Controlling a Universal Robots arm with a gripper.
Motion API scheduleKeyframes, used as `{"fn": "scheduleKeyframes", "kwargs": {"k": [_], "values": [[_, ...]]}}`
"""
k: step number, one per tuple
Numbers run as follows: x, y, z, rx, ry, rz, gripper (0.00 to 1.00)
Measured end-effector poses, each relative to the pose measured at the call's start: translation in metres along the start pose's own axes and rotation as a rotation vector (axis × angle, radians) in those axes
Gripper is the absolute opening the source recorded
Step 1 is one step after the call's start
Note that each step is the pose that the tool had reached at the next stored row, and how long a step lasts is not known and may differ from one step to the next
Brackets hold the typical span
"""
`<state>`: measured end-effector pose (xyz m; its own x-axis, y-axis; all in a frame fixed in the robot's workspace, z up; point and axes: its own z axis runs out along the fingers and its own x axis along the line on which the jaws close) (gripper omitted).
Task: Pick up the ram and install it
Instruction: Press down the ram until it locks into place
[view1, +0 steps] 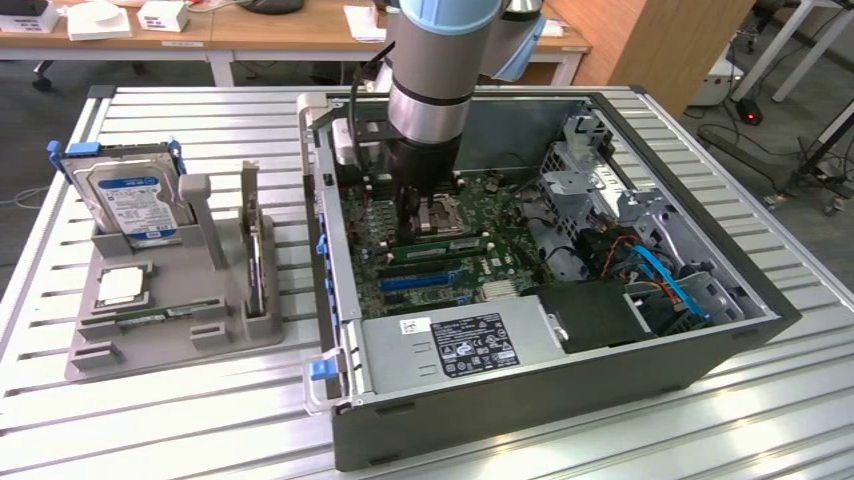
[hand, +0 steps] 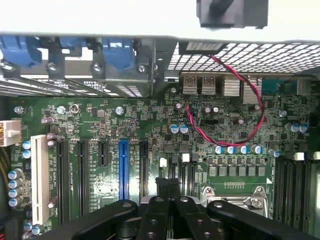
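One green ram stick (view1: 167, 315) lies in the grey tray (view1: 240, 334) beside the computer case (view1: 534, 405); inside the case, our claw (hand: 169, 184) is closed narrow over the memory slots (hand: 192, 177), with no visible load. We judge pick-up of that stick undone; moving from here calls for a clean lift past the case wall.
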<state>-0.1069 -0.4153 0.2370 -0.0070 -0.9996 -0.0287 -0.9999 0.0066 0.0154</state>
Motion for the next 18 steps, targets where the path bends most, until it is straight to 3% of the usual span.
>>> {"fn": "scheduleKeyframes", "kwargs": {"k": [6, 13, 18], "values": [[-0.0002, 0.0001, -0.0077, 0.0001, -0.0001, 0.0, 0.09], [-0.0002, -0.0002, -0.0081, 0.0, 0.0, 0.0, 0.09], [-0.0003, -0.0061, -0.0082, 0.0, 0.0, 0.0, 0.09]]}}
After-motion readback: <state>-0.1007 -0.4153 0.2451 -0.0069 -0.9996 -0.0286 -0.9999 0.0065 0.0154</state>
